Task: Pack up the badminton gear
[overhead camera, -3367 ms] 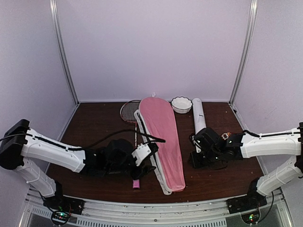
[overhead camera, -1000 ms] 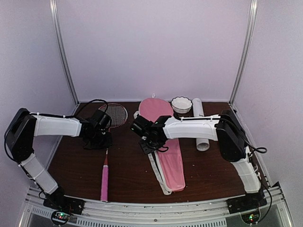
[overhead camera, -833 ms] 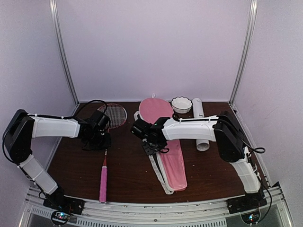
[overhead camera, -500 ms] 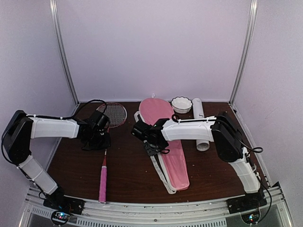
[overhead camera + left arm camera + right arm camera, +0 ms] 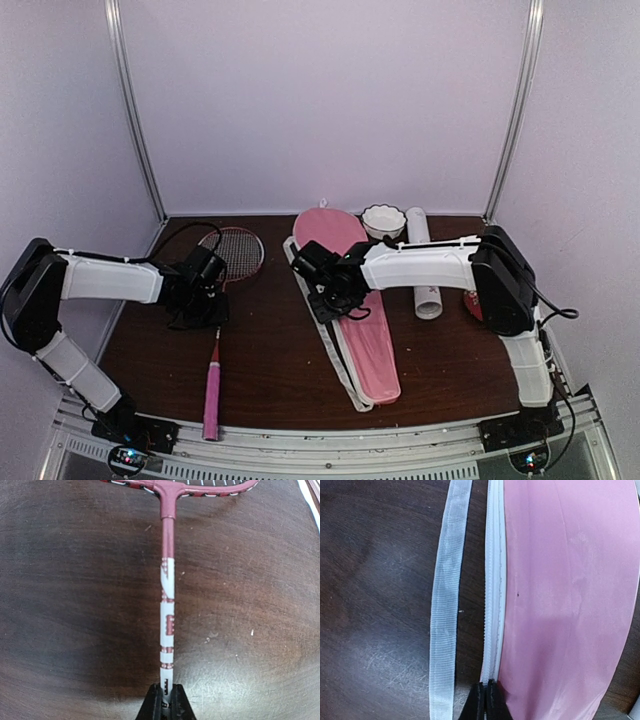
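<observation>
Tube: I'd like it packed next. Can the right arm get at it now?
Probably not yet: the right gripper is shut on the cover at its zip edge. Nothing lies on the tube, so once it lets go, reach looks likely.

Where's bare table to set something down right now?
Bare table between the racket handle and the pink cover, and at the near right beside the cover. Crowded at the back right: bowl, tube, red dish.
</observation>
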